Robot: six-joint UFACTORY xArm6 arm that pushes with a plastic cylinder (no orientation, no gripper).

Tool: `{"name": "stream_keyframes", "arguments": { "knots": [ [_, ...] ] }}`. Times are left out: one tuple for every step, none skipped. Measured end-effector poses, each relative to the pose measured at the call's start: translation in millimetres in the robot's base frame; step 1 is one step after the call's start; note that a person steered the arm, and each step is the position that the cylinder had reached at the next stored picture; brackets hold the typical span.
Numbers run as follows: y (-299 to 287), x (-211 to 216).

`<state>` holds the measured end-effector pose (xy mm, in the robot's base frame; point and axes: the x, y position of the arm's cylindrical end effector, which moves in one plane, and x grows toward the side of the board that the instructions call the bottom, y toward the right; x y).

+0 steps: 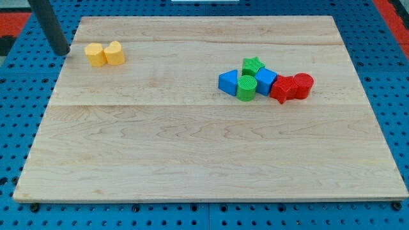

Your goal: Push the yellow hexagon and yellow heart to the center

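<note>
Since my tip (pixel 62 52) sits just left of the touching yellow hexagon block (pixel 95 55) and yellow heart block (pixel 115 53), top-left on the wooden counter (pixel 192 153), I'd push both rightward and down together, probably slowly. No fingers here.

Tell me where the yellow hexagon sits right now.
The yellow hexagon is near the board's upper-left corner, touching the yellow heart on its right. My tip stands just to its left, off the board's edge.
</note>
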<state>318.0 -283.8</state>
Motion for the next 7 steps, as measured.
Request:
{"name": "stream_keyframes", "arguments": {
  "knots": [
    [64, -5],
    [133, -16],
    [201, -14],
    [280, 1],
    [248, -1],
    [163, -23],
    [163, -2]
  ]
}}
